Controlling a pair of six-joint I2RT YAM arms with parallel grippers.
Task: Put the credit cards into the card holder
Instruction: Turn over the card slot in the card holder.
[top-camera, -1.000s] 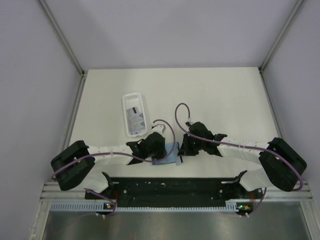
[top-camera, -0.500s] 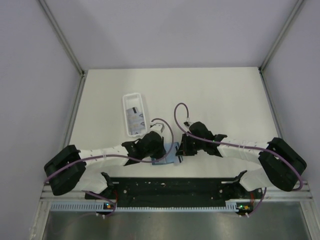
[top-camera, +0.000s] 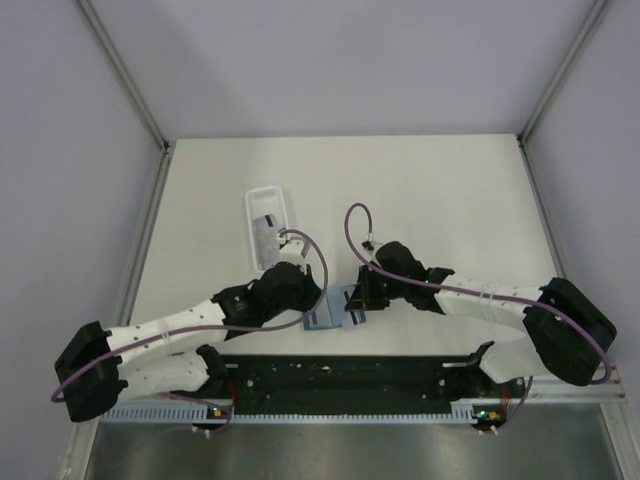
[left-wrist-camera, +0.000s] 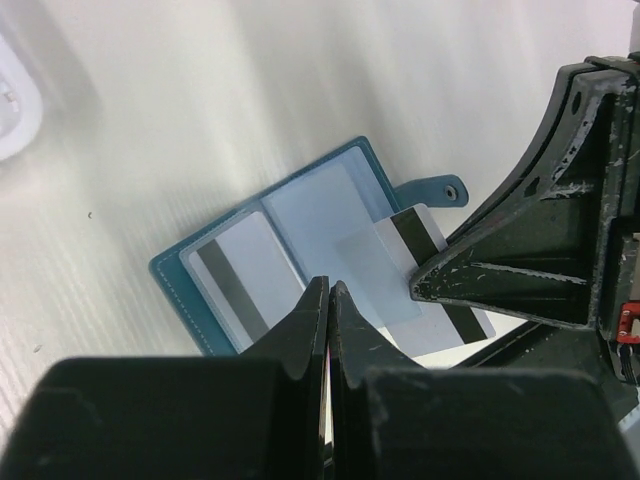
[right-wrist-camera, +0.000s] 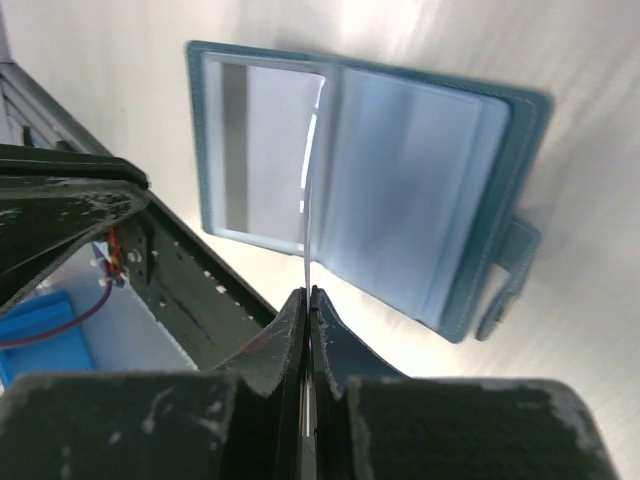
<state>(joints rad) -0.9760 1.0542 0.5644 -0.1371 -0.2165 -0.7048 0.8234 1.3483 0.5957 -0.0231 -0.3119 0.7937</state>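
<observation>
Since a second ago the left arm has swung its elbow out to the left and near. The left claw (left-wrist-camera: 327, 297), clenched, is now drawn off the card holder (left-wrist-camera: 320, 200), which lies open on the surface (top-camera: 430, 200) between both claws. The right claw (right-wrist-camera: 308, 298) grasps a credit card (left-wrist-camera: 450, 325) at the holder's right edge.

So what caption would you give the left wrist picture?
Open teal card holder, one striped card in its left pocket, a second card pinched by the right gripper.
</observation>
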